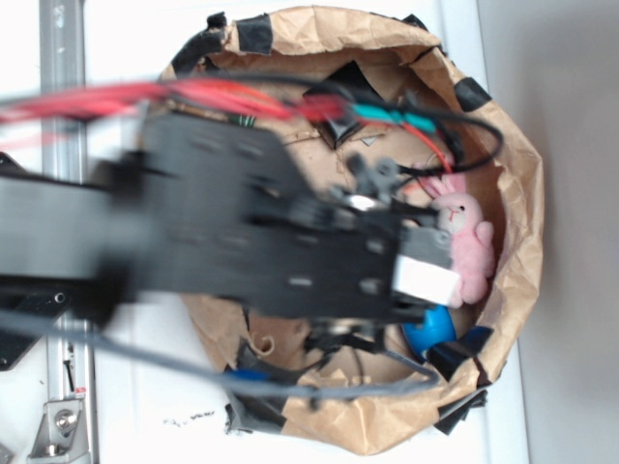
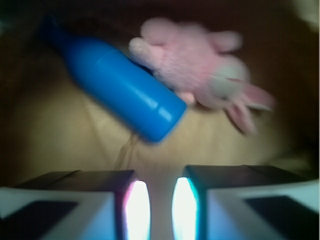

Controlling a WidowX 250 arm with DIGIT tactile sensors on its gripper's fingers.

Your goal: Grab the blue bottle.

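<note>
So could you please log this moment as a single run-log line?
phase: approach | gripper: nothing held, opening unclear | blue bottle: lying on bag floor, ungrasped, ahead of fingertips | pink plush rabbit: touching bottle | container: brown paper bag

A wide, crumpled brown paper bag [image 1: 522,174] with black tape patches along its rolled rim sits on a white surface, and a blurred black robot arm [image 1: 222,232] reaches into it from the left, trailed by red, black and teal cables [image 1: 290,101]. Past the arm's far end a pale pink plush rabbit [image 1: 469,242] lies against the bag's right inner wall, touching or just beside the arm's white end block. Below the rabbit, only a small rounded part of the smooth bright blue plastic bottle [image 1: 430,331] shows under the arm; the gripper itself is hidden.
</note>
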